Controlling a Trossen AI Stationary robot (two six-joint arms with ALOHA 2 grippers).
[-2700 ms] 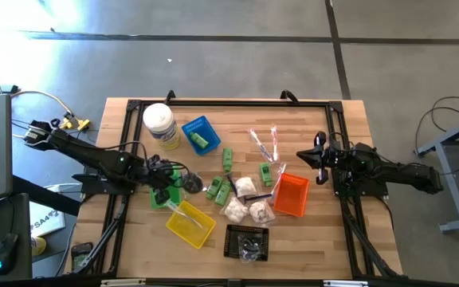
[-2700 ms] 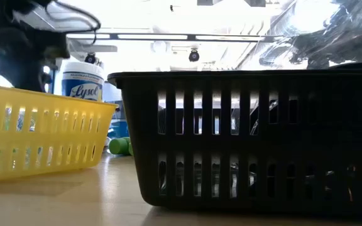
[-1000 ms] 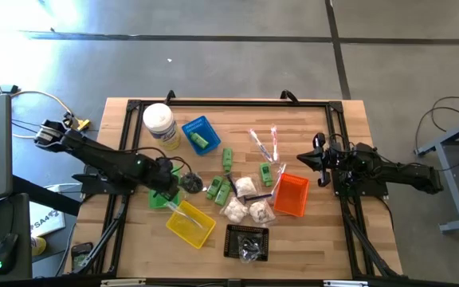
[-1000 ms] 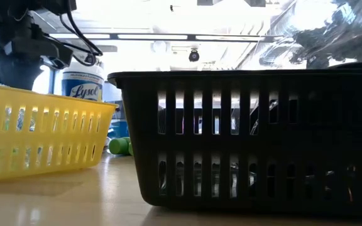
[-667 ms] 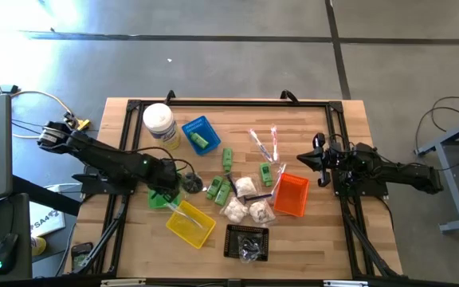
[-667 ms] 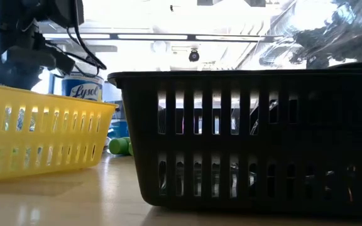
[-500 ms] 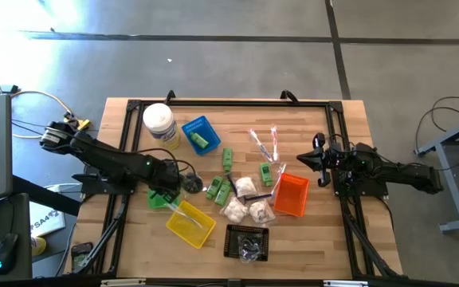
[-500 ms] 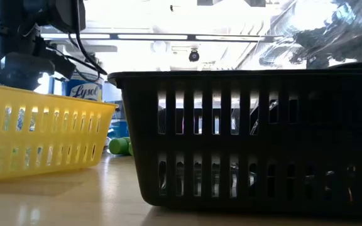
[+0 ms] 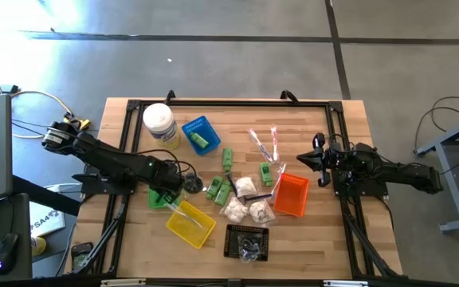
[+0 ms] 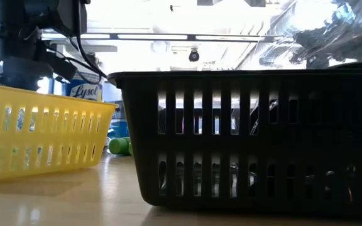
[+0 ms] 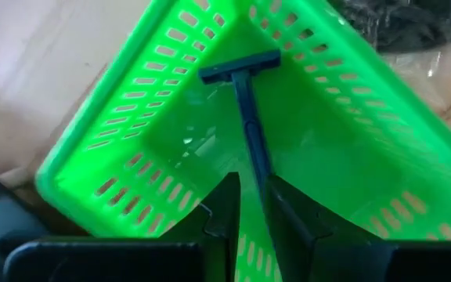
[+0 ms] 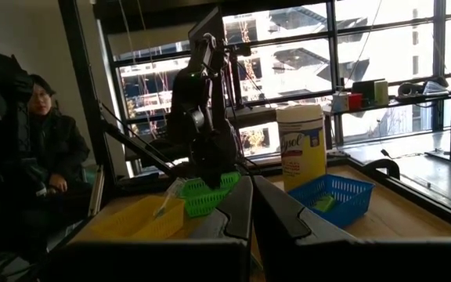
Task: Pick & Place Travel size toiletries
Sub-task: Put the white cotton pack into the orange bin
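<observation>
Razor (image 11: 245, 117) in the green basket (image 11: 351, 168) near the tabletop's left edge — blue, head down on the basket floor, its handle lying between the left gripper's (image 11: 249, 205) fingers. Right gripper (image 9: 319, 162) hangs clenched and empty by the right edge. Green bottles (image 9: 226, 159), white packets (image 9: 245, 210) and wrapped sticks (image 9: 263, 144) lie scattered mid-table — loose on the wood.

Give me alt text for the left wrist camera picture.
A slim dark blue razor lies inside a bright green slotted plastic basket, its handle running between the left gripper's two dark fingers. The basket sits on a pale wooden table.
</observation>
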